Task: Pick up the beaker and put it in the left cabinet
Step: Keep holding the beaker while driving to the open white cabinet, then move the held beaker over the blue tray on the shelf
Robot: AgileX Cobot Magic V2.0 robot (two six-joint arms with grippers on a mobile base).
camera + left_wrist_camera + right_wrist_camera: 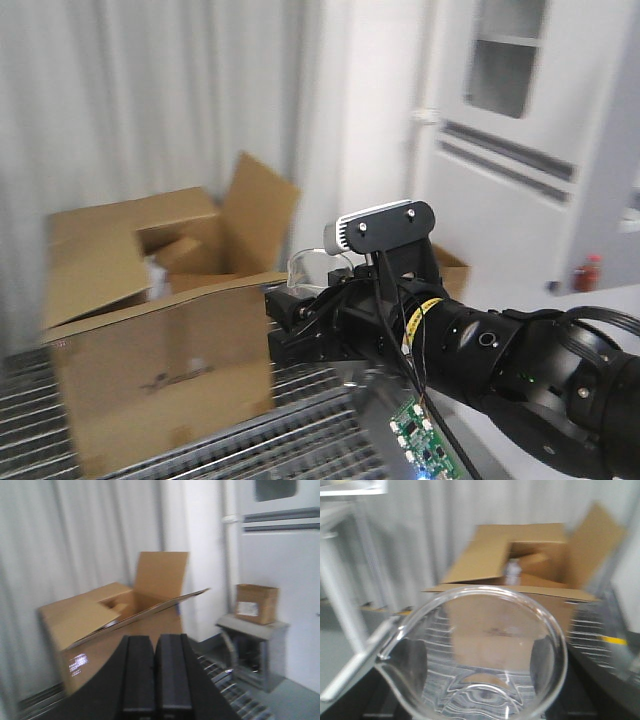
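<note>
clamping the beaker — right claw, cardboard box beyond

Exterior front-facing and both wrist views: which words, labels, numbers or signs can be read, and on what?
None can be read; all are blurred.
On the large cardboard box: dark printed mark, illegible.
On the small cardboard box: white label, illegible.
On the yellow tag: nothing legible.
On the beaker: no printing legible.
</note>
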